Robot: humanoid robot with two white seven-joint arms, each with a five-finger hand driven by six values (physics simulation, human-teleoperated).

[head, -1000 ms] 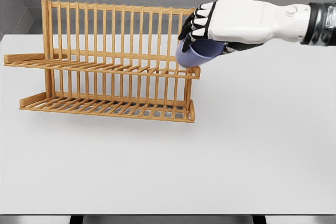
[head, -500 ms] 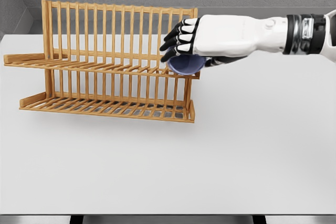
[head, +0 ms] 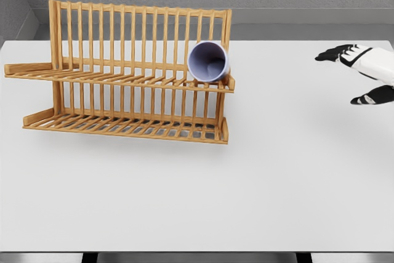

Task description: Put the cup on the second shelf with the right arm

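A lavender-blue cup [head: 208, 61] lies on its side at the right end of the upper shelf of the wooden dish rack [head: 123, 78], its mouth facing me. My right hand [head: 362, 75] is far off at the right edge of the view, apart from the cup, fingers spread and holding nothing. Only the fingers and part of the white palm show. The left arm is out of view.
The rack stands at the back left of a white table [head: 246, 183], with a lower shelf [head: 123, 125] under the upper one. A grey wall runs behind the table.
The right hand let go of the cup on the upper shelf and pulled back to the right edge of the view. The cup now lies on its side, mouth toward me.
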